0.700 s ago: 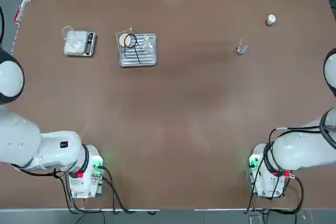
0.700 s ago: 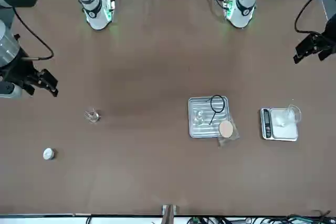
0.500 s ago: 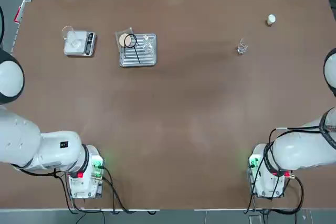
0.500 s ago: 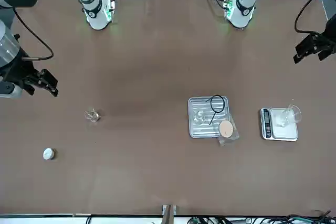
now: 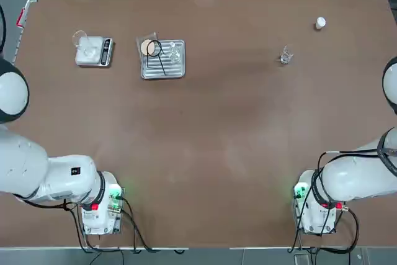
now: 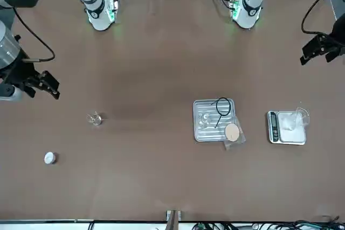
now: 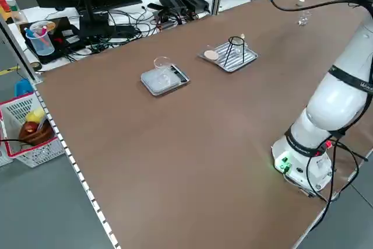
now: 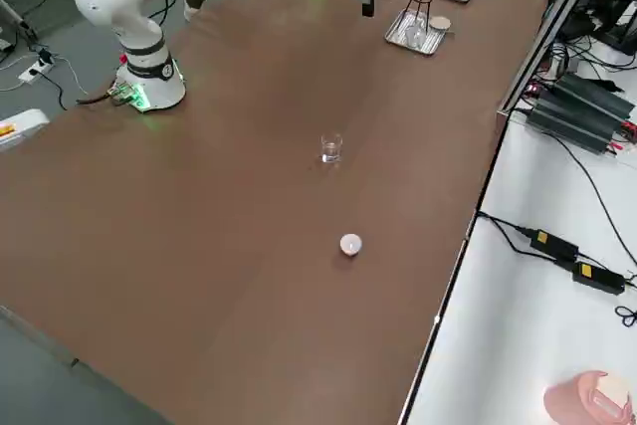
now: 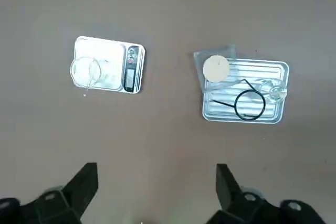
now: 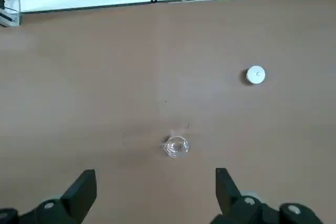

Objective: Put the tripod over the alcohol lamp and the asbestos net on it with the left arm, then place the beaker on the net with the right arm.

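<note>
**Both grippers spread wide, empty, above the table**

Left gripper [image 9: 156, 195] hangs high with fingers wide apart. At its 1 o'clock in the wrist view, a ribbed metal tray [image 9: 220, 113] holds the black tripod [image 9: 249, 104] and the alcohol lamp [image 9: 276, 92]; the asbestos net [image 9: 216, 68] overlaps the tray's corner. Right gripper [image 10: 155, 195], equally wide, hovers near the beaker [image 10: 176, 146], with a small white bottle [image 10: 255, 75] at 1 o'clock.

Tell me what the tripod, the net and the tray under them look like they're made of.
Tripod: thin black wire ring and legs, likely metal.
Asbestos net: grey mesh square with a matte peach-beige disc in its centre; the mesh looks like wire.
Tray: ribbed, silvery, with bright reflections, so probably metal.
</note>
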You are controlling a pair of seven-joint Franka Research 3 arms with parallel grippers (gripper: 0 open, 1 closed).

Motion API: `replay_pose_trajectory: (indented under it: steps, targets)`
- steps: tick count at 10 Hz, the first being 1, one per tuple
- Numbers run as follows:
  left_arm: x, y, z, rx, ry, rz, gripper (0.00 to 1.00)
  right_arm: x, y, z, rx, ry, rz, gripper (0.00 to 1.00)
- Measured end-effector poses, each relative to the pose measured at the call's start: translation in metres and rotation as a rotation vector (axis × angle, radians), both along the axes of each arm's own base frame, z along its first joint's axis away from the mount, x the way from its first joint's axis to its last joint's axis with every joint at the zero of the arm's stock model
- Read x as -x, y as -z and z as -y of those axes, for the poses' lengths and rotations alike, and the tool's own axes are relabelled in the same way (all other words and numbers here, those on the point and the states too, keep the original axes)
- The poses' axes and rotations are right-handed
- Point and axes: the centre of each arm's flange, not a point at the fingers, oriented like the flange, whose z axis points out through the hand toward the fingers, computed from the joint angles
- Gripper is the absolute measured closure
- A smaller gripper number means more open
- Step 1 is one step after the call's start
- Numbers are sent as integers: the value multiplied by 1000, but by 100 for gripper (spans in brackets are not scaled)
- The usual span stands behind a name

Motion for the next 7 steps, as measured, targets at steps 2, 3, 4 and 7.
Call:
replay_pose_trajectory:
  steps: [2,3,4,7]
  targets:
    - [-6,13,12,2,22,-24,0,0,0,0,0,0,0,0]
    - [-8,16,12,6,23,-29,0,0,0,1,0,1,0,0]
    - [-9,18,12,10,20,-33,0,0,0,1,0,2,-1,0]
    - [-20,40,15,17,24,-71,0,0,1,2,1,3,-4,0]
